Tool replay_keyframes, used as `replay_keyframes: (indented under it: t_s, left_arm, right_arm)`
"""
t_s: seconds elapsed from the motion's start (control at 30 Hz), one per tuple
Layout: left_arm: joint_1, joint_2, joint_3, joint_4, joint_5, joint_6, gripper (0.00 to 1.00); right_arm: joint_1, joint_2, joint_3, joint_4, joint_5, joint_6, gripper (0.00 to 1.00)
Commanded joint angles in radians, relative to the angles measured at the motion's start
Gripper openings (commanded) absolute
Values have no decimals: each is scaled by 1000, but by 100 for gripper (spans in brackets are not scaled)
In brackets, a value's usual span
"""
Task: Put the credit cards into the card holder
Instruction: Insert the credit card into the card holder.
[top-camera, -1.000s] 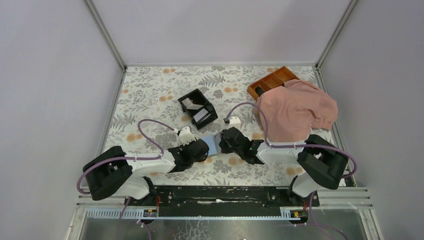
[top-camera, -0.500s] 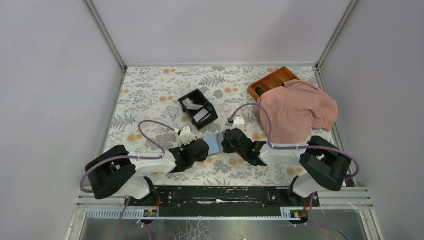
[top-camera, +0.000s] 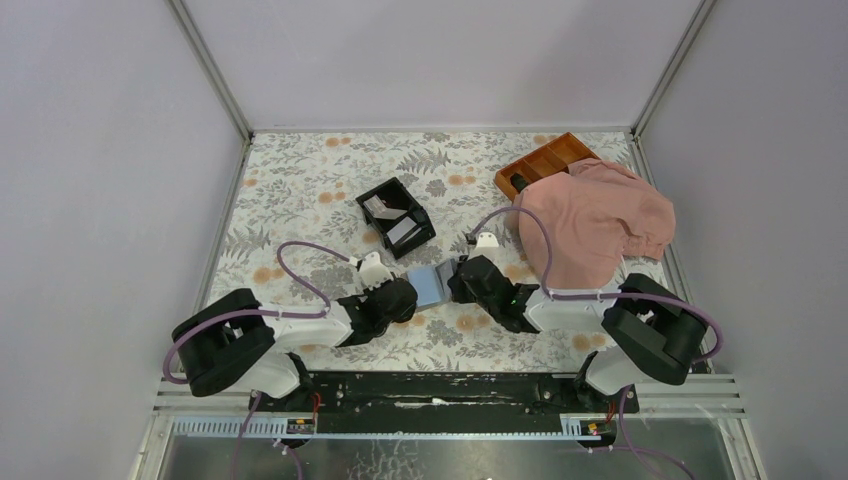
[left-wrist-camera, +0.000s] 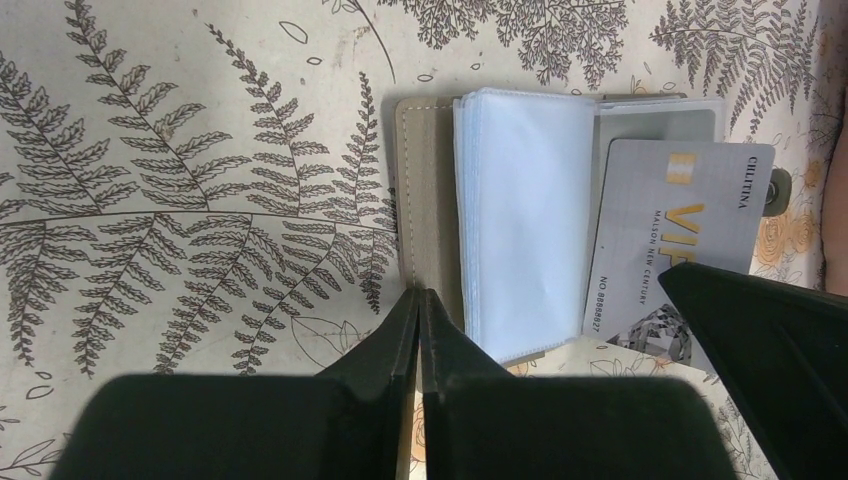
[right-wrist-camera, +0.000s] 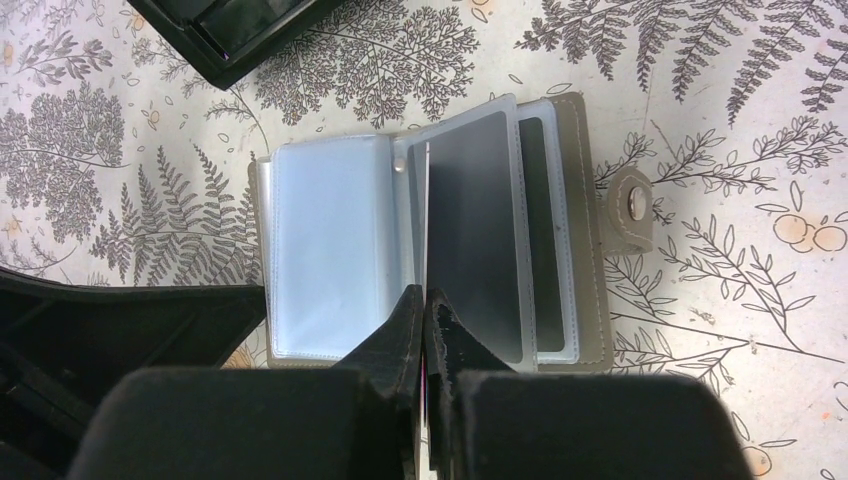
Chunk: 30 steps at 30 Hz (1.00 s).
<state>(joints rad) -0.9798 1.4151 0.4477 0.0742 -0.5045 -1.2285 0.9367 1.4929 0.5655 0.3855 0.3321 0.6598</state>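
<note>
Silver credit card (left-wrist-camera: 680, 225), pinched by right jaws, should slide squarely into the card holder (left-wrist-camera: 425, 200) that left jaws clamp.

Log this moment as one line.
left jaws: shut on card holder edge | right jaws: shut on credit card, over the open holder

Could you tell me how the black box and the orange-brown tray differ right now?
The black box lies fully in view near the middle of the table; the orange-brown tray sits at the far right corner, partly under the pink cloth. The box has two compartments; the tray shows several narrower ones. Both are open-topped, divided and askew.
</note>
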Motion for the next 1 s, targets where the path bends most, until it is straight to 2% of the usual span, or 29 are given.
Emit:
replay_keyframes:
  t_s: [0.0,0.97]
  left_arm:
    - [5,57,-60,-140,68,18,6]
    - [6,64,-65,-140,66,27,5]
  right_arm:
    - [-16,-38,-29,80,37,8,0]
    - [-132,63,-127,409,-284,132,0]
